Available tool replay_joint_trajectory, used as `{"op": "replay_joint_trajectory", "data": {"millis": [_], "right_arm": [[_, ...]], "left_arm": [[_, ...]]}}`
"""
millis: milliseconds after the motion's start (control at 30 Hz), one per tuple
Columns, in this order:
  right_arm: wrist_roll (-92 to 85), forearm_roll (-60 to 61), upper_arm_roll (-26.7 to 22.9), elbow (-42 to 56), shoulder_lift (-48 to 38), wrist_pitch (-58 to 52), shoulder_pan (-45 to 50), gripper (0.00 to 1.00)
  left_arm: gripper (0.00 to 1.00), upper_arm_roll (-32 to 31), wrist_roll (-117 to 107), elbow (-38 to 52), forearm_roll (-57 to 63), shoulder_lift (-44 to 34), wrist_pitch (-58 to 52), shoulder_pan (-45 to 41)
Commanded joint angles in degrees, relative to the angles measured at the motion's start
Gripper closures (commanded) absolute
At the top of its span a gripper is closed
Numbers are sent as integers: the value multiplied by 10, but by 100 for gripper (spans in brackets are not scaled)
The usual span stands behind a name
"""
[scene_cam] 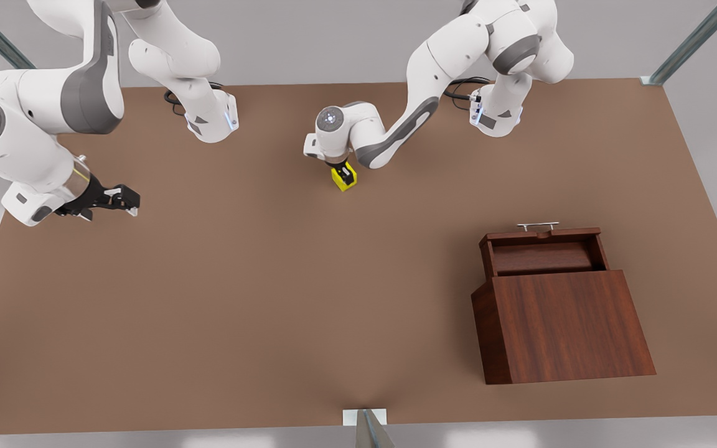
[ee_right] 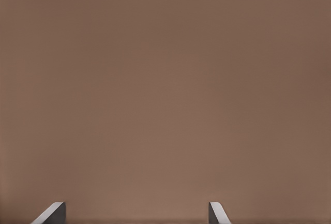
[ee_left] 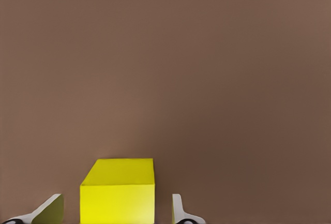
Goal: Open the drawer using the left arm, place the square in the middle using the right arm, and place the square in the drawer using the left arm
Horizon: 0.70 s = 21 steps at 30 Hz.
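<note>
Plain matte brown desk (scene_cam: 221, 298) under a pale grey surround, metal struts at the corners. In the front view: open drawer (scene_cam: 544, 250) pulled out of a dark wood cabinet (scene_cam: 567, 326) on the front view's right, silver handle (scene_cam: 537, 226) on its far edge, tray interior bare. Near the desk's middle, toward the far side, the yellow square (scene_cam: 343, 180) resting on the surface, well apart from the drawer. Left arm (scene_cam: 421, 118) folded low from its base on the front view's right, wrist bent down, left claw (scene_cam: 345, 173) straddling the square from above. Right arm (scene_cam: 35, 137) on the front view's left, elbow raised, forearm angled down, right claw (scene_cam: 123, 201) held above bare desk, pointing toward the middle, waiting. In the left wrist view: the square (ee_left: 118, 195) seen close between two pale fingertips (ee_left: 178, 209), a narrow gap on each side, so spread around the cube rather than pinching it; brown desk (ee_left: 207, 69) beyond. In the right wrist view: two fingertips (ee_right: 217, 212) set wide apart, spread over bare desk (ee_right: 165, 89). Drawer and cabinet visible from the front camera; finger gaps legible from the wrist cameras.
</note>
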Motion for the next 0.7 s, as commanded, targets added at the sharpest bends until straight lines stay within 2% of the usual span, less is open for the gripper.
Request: {"op": "replay_joint_trajectory", "data": {"millis": [0,667], "right_arm": [[0,0,0,0,0,0,1,0],[0,-1,0,-3,3,1,0,0]], "left_arm": [[0,0,0,-1,2,0,0,0],[0,3,-13,-34,24,17,50,-2]]}}
